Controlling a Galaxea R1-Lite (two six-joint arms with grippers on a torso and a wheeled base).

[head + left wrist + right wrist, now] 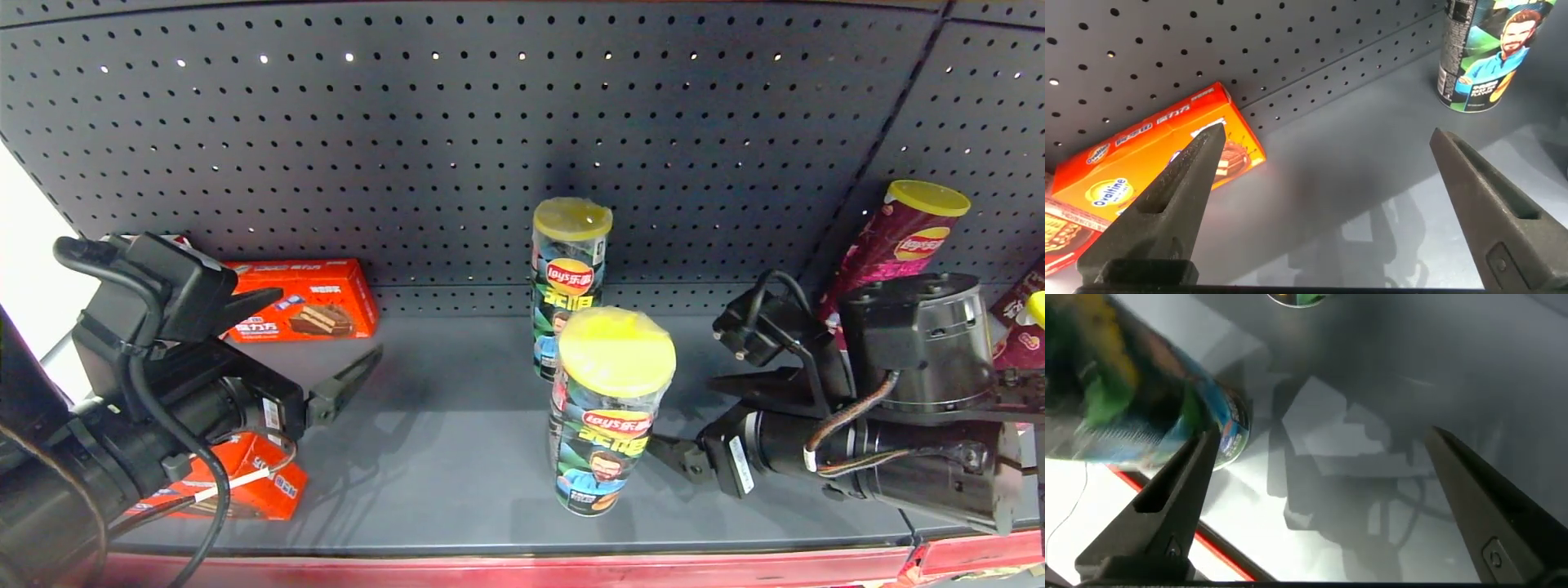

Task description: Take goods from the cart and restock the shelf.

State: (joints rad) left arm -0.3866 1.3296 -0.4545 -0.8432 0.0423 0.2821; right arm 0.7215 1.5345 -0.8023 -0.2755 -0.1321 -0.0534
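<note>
Two chip cans with yellow lids stand on the grey shelf point(441, 457), one at the back point(570, 278) and one nearer the front edge point(608, 416). My right gripper point(702, 418) is open just to the right of the front can, nothing between its fingers. In the right wrist view point(1323, 482) that can point(1151, 400) lies outside one finger, not gripped. My left gripper point(314, 347) hangs open over the left part of the shelf, holding nothing. In the left wrist view point(1327, 180) it points toward an orange snack box point(1167, 155), with a chip can point(1482, 57) farther off.
An orange box point(306, 298) leans at the back left against the pegboard wall point(490, 122). Another orange box point(269, 490) lies at the front left, partly under my left arm. A purple chip can point(902, 237) leans at the right. A red lip point(506, 567) edges the shelf's front.
</note>
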